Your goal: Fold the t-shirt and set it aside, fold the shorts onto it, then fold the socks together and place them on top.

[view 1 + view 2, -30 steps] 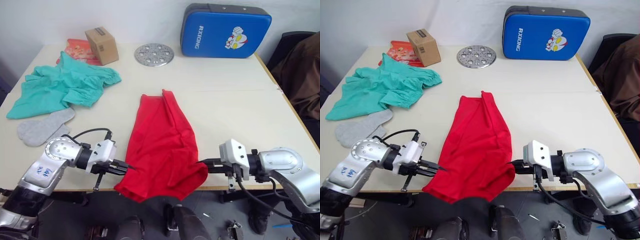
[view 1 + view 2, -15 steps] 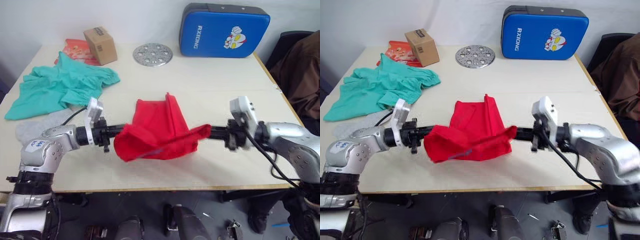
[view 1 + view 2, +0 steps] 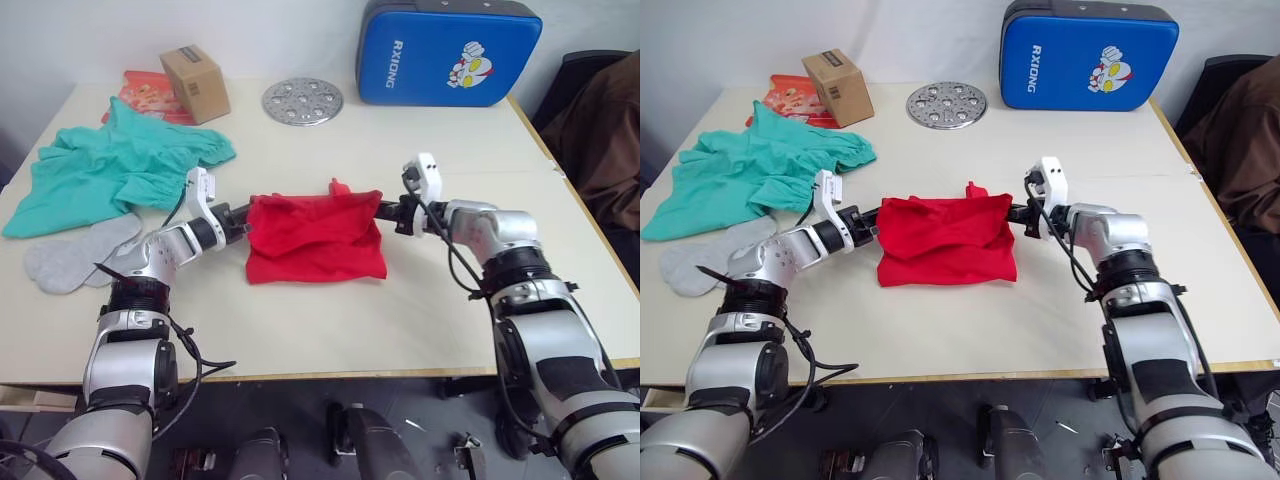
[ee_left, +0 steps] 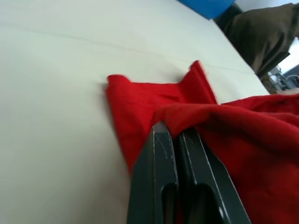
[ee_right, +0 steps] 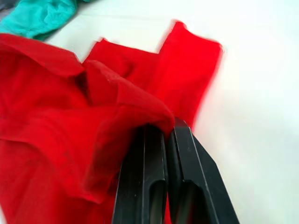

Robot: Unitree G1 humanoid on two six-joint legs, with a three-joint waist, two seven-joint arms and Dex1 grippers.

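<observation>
Place: a robot test room or lab, not a home.
Surface (image 3: 420,300): plain pale tabletop against a bare white wall.
Props: blue padded case (image 3: 448,56) marked RXIONG, small cardboard box (image 3: 194,84), round perforated metal disc (image 3: 302,101), an orange-red packet (image 3: 150,90).
Edge of room: brown jacket over a dark chair (image 3: 605,140).
Floor: cables and gear under the surface.

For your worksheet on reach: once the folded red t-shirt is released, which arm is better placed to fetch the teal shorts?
Left. The left gripper grips the t-shirt edge nearest the shorts; the right gripper is across the shirt.
</observation>
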